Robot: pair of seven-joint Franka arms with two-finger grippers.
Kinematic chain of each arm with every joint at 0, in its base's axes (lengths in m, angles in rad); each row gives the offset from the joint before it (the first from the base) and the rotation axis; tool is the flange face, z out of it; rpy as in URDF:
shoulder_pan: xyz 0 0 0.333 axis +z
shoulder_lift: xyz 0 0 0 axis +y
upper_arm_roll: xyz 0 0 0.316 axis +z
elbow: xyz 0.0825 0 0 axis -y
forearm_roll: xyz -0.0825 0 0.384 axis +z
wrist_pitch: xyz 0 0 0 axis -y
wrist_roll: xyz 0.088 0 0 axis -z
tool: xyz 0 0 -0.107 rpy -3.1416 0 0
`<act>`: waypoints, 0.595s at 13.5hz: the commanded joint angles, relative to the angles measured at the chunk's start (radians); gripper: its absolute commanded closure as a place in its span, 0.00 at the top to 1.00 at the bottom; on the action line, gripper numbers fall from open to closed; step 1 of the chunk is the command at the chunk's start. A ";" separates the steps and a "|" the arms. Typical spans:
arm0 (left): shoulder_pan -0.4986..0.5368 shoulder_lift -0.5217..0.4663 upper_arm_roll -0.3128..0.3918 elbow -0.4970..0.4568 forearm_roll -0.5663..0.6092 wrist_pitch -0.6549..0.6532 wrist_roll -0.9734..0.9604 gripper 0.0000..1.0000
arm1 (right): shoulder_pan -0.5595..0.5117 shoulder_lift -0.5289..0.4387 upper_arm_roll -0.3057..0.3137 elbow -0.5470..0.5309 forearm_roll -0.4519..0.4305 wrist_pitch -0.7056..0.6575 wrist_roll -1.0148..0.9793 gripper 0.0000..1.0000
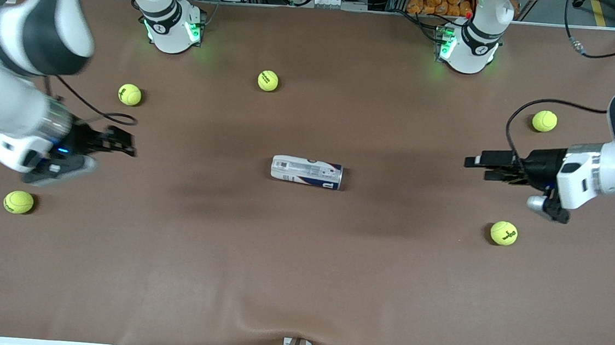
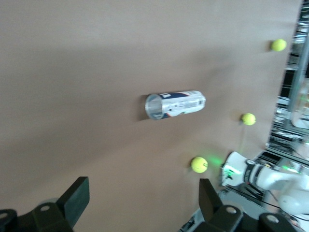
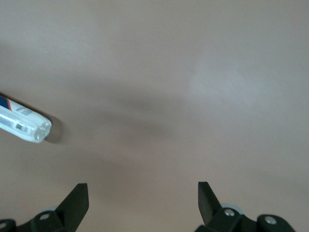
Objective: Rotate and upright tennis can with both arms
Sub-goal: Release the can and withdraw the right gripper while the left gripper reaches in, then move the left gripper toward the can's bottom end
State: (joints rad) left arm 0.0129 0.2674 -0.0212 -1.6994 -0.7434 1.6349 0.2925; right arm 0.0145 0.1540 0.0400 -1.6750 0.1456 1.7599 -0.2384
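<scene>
**Can on its side mid-table, both grippers empty**

The can (image 1: 306, 172) is lying flat on the brown table (image 1: 299, 281), about midway between the two grippers and well apart from both. Its long axis runs from one arm's end of the table toward the other.

The left gripper (image 1: 475, 167) is up over the table at its own arm's end, fingers spread wide, nothing in them. It points at the can, and the left wrist view looks into the can's (image 2: 175, 105) round end. One ball (image 1: 544, 121) and another ball (image 1: 503, 233) sit on the table near this gripper.

The right gripper (image 1: 123, 143) is the same deal: wide open, empty, aimed nearly straight down at bare table. The can's end (image 3: 24, 123) shows in its wrist view. A ball (image 1: 130, 94) sits close by.
</scene>
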 commanded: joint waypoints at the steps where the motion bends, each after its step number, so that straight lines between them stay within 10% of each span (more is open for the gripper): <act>1: -0.002 0.051 -0.005 -0.067 -0.164 0.058 0.153 1.00 | -0.007 -0.050 -0.064 0.038 0.026 -0.181 0.013 1.00; 8: -0.022 0.202 -0.016 -0.109 -0.371 0.066 0.362 1.00 | -0.114 -0.041 -0.086 0.204 0.017 -0.425 0.001 1.00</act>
State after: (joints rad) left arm -0.0066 0.4469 -0.0324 -1.7916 -1.0457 1.6921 0.5900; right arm -0.0325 0.0892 -0.0461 -1.4969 0.1471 1.3719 -0.2342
